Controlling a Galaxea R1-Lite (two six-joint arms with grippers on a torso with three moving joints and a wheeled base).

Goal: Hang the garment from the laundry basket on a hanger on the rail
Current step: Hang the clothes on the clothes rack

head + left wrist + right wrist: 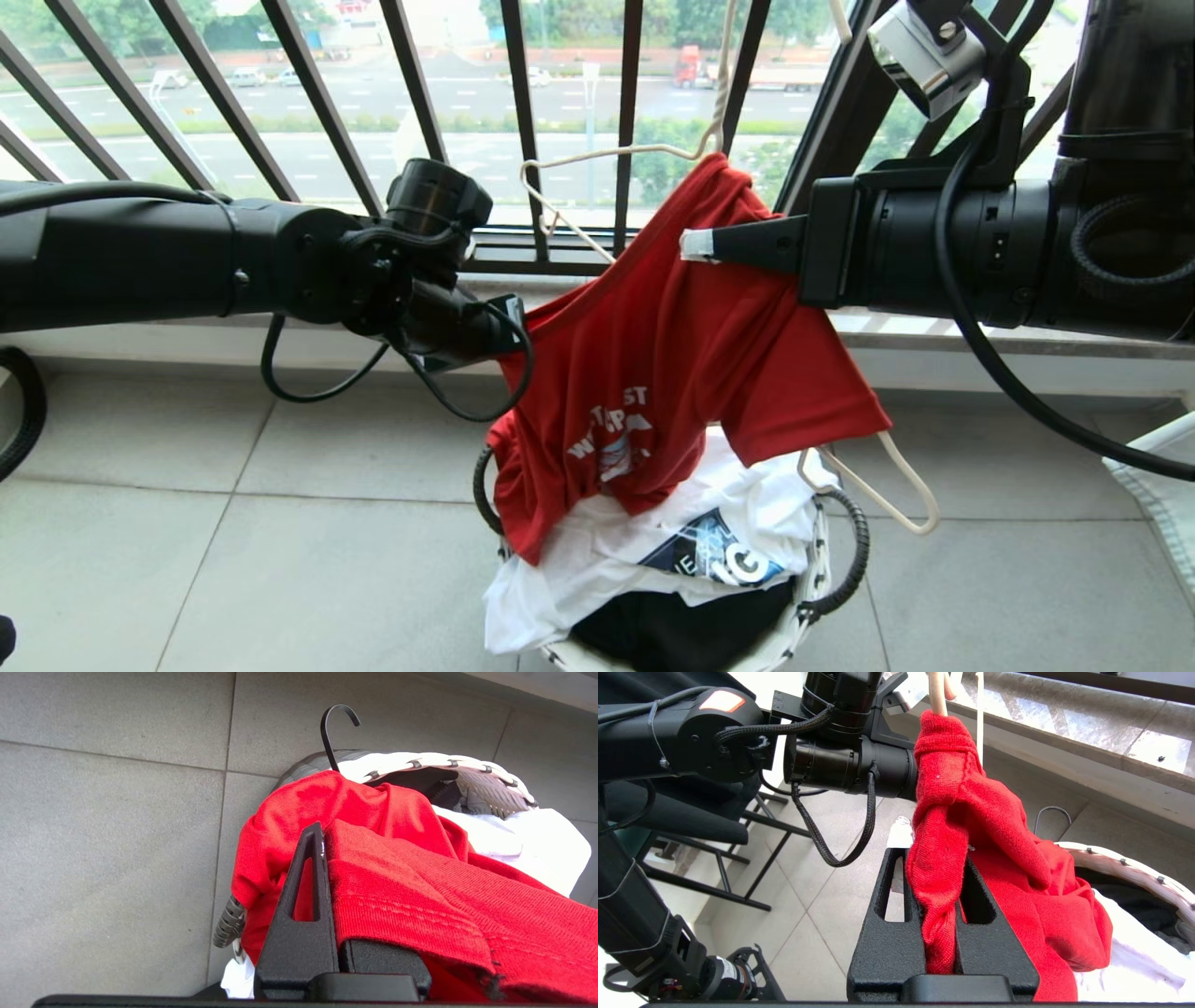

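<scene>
The garment [672,355], a red T-shirt with a white chest print, hangs crumpled over the laundry basket [845,560]. It is partly draped on the cream wire hanger [597,159], whose lower end [896,485] sticks out under a sleeve. My left gripper [512,322] is shut on the shirt's collar edge [420,868] at its left side; red cloth covers one finger. My right gripper [695,245] is shut on a bunched fold of the shirt [952,812] near the hanger's top. The rail is out of view.
A white printed T-shirt [635,551] and a black one [681,635] fill the basket. The black barred balcony railing [523,112] and its ledge stand just behind. White fabric [1158,485] lies at the right edge. Grey floor tiles spread to the left.
</scene>
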